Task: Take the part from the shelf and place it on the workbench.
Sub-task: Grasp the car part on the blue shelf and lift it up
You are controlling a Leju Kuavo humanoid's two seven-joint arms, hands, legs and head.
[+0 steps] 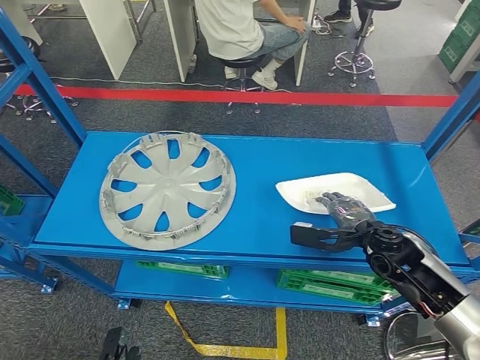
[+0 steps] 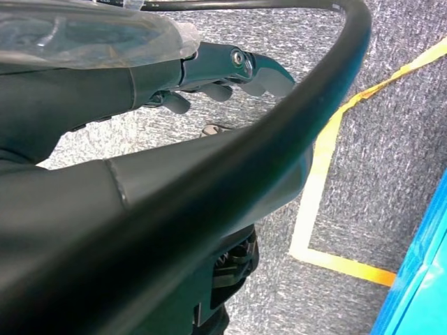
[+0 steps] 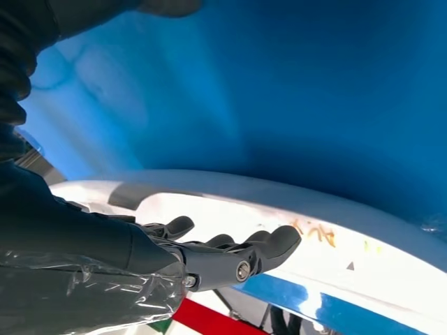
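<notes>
A white tray-shaped part lies on the right side of the blue shelf. My right hand reaches over the part's near edge: its dark fingers rest spread on top of the part and its thumb sticks out to the left in front of the shelf edge. In the right wrist view the fingers lie stretched along the white part, not closed round it. A large silver hubcap lies flat on the shelf's left half. My left hand hangs over the grey carpet, its fingers extended and holding nothing.
Green crates sit on the lower shelf. Blue uprights frame both shelf ends. Behind a red floor line a person sits on a stool at a desk. Yellow tape marks the carpet in front.
</notes>
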